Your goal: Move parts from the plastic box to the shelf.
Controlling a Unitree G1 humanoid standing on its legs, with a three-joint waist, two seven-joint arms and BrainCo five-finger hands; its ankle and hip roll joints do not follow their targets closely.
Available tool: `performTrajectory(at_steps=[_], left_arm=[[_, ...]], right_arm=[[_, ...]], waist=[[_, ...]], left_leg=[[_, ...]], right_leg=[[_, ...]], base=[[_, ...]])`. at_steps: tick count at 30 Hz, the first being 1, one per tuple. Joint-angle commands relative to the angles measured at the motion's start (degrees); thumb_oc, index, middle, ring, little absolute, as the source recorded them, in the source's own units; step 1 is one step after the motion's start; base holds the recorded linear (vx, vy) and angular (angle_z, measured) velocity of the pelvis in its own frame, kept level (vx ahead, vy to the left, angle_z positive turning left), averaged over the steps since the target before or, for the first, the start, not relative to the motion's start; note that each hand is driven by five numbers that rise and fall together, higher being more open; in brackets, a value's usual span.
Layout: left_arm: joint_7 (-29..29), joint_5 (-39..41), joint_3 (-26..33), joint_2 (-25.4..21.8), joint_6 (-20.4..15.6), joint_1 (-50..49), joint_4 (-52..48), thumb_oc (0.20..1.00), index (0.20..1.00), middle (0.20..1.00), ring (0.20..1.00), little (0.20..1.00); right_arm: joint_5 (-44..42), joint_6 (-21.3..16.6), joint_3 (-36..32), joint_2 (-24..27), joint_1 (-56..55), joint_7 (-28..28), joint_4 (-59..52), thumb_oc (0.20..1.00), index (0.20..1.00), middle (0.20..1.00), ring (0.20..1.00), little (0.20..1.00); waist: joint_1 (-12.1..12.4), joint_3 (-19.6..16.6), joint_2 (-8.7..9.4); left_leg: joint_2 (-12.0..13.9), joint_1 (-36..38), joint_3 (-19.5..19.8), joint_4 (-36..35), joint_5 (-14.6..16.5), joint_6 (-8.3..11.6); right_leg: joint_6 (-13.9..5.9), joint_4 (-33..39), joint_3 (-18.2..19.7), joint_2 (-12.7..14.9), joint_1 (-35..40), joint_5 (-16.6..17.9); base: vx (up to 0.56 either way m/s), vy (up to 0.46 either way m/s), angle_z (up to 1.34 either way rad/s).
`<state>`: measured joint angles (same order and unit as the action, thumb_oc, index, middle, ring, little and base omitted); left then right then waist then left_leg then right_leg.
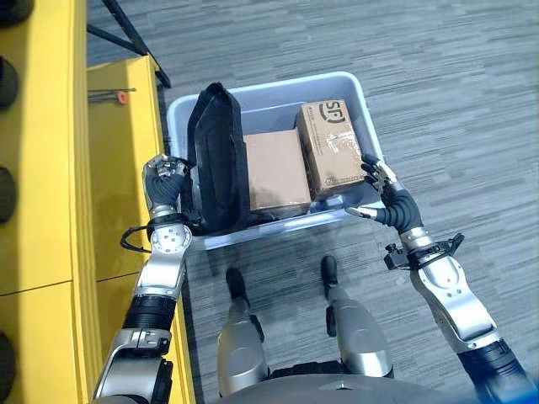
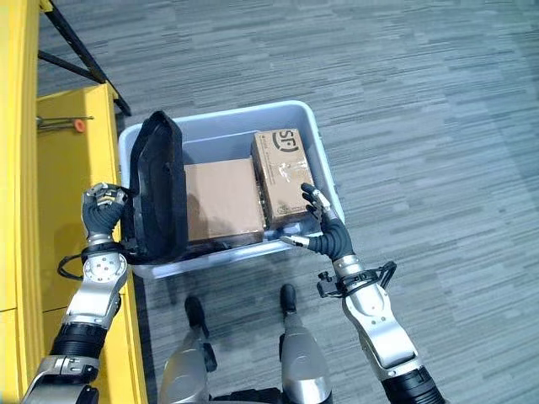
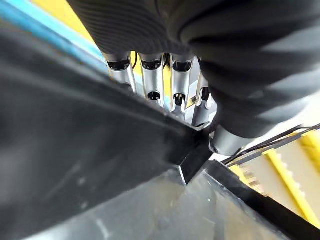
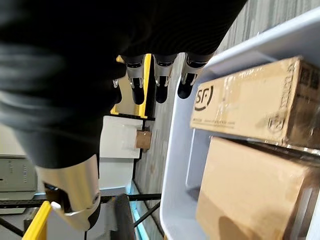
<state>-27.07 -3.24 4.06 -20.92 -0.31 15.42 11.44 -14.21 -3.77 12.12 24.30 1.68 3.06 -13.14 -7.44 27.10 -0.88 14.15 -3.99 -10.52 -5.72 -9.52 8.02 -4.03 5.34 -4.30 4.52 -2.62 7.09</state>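
Observation:
A pale blue plastic box (image 1: 269, 84) stands on the floor in front of me. At its left end a black padded part (image 1: 215, 156) stands upright. A flat cardboard box (image 1: 275, 168) lies beside it, and a taller cardboard box (image 1: 333, 143) fills the right end. My left hand (image 1: 164, 181) is at the box's left rim, against the black part (image 3: 75, 150). My right hand (image 1: 396, 206) is open at the box's near right corner, its fingers spread beside the taller cardboard box (image 4: 250, 110) and its thumb by the near rim.
A yellow shelf (image 1: 118, 168) runs along the left, close to the plastic box and my left arm. An orange-tipped tool (image 1: 122, 97) lies on it. Black stand legs (image 1: 126, 29) cross the grey floor behind the shelf.

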Motion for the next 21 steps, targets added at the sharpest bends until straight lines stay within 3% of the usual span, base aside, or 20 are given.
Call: performTrajectory(at_steps=[1,8,13,14,19,20,21], left_arm=[[1.89,-1.49,2.79,-2.90,-3.49,2.64,-2.51,0.200,0.200,0.200,0.200,0.200],[7.01,2.20,1.85,-0.33,-4.14,-4.07,-7.69,0.200,0.200,0.200,0.200,0.200],[9.71,2.52,3.53,0.53,-3.62,-11.65,-12.20,0.200,0.200,0.200,0.200,0.200],[10.60,2.78,4.87,1.66,-3.48,-14.94,-14.37,0.200,0.200,0.200,0.200,0.200],[11.84,2.78,6.34,3.26,-2.99,-18.75,-16.73,0.200,0.200,0.200,0.200,0.200],[11.84,2.84,6.27,3.61,-2.97,-18.70,-16.16,0.200,0.200,0.200,0.200,0.200],[12.17,3.07,6.16,4.10,-3.02,-18.57,-15.29,0.200,0.200,0.200,0.200,0.200]], right_arm=[[-1.08,-2.06,-3.04,-2.44,0.47,-0.83,-2.77,1.000,1.000,1.000,1.000,1.000],[-1.22,-2.04,-4.10,-3.91,-0.09,-1.77,-2.58,1.000,1.000,1.000,1.000,1.000],[-1.08,-1.75,-2.87,-3.92,1.23,-3.36,-2.21,1.000,1.000,1.000,1.000,1.000],[-0.99,-1.69,-1.79,-3.55,2.44,-4.06,-2.08,1.000,1.000,1.000,1.000,1.000],[-0.48,-1.78,0.03,-2.80,5.60,-4.35,-1.77,1.000,1.000,1.000,1.000,1.000],[-0.26,-1.75,0.24,-2.73,6.06,-4.11,-1.50,1.000,1.000,1.000,1.000,1.000],[-0.02,-1.74,-0.08,-2.95,6.53,-3.39,-0.94,1.000,1.000,1.000,1.000,1.000]], waist=[[0.33,-2.48,1.13],[1.11,-5.27,-0.59],[2.89,-5.58,-1.66],[4.01,-4.90,-2.06],[6.56,-2.52,-1.62],[6.99,-1.58,-1.15],[8.30,-0.14,1.15]], left_leg=[[-0.86,10.98,1.95,0.72,8.70,-1.00],[0.04,12.28,2.63,0.72,6.90,-2.26],[2.39,13.58,2.96,0.72,5.09,-3.76],[4.01,14.10,3.00,0.72,4.65,-4.42],[6.32,12.28,3.27,0.72,3.74,-5.21],[6.20,11.43,2.72,0.72,3.20,-5.28],[4.20,11.58,0.23,1.39,2.50,-5.58]], right_leg=[[1.30,-0.72,-1.40,2.64,1.06,-0.05],[0.72,-7.03,0.30,1.36,1.92,-0.55],[-0.59,-15.85,1.72,-0.73,1.03,-1.79],[-1.73,-19.38,1.96,-2.09,1.06,-2.76],[-3.30,-21.24,2.42,-3.80,0.90,-3.42],[-3.42,-20.58,2.17,-3.53,1.23,-3.12],[-2.81,-18.77,1.25,-2.16,2.08,-1.56]], base=[[0.00,0.000,0.00],[0.00,-0.017,0.07],[-0.05,-0.089,0.06],[-0.05,-0.104,0.02],[-0.13,-0.175,0.00],[-0.21,-0.272,0.19],[-0.25,-0.292,0.34]])
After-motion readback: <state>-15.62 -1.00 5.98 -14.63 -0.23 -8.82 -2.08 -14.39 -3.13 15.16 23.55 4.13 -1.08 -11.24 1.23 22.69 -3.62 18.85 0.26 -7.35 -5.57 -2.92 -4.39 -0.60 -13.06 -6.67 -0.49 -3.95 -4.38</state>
